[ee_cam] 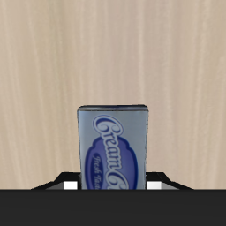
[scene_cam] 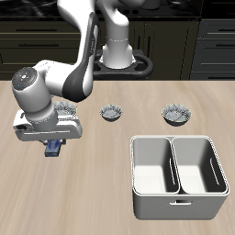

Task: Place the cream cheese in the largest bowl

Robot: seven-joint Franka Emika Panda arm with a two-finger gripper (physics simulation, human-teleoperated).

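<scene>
the cream cheese [ee_cam: 112,147] lies flat on the tabletop [scene_cam: 92,193] directly under your gripper [scene_cam: 54,149], with only a blue sliver of it showing beneath the hand in the exterior view. in the wrist view the box sits centred, its label facing up, and the fingers [ee_cam: 66,183] stand just at its two long sides, spread around it, though you cannot tell from these pictures whether the pads already touch.

the step in hand looks like the grasp. keep the box centred between the fingers, come low enough that the pads bear on the side walls rather than the top edge, then close squarely so the flat box does not twist or skid on the wood.

farther back, three patterned bowls stand in a row. one bowl [scene_cam: 66,110] is half hidden just behind the arm, the middle bowl [scene_cam: 111,113] and the end bowl [scene_cam: 176,113] are well apart from it. judge their widths before you carry, since the hidden one is hard to size here. the white bin [scene_cam: 177,174] near the front edge is not your target.
</scene>
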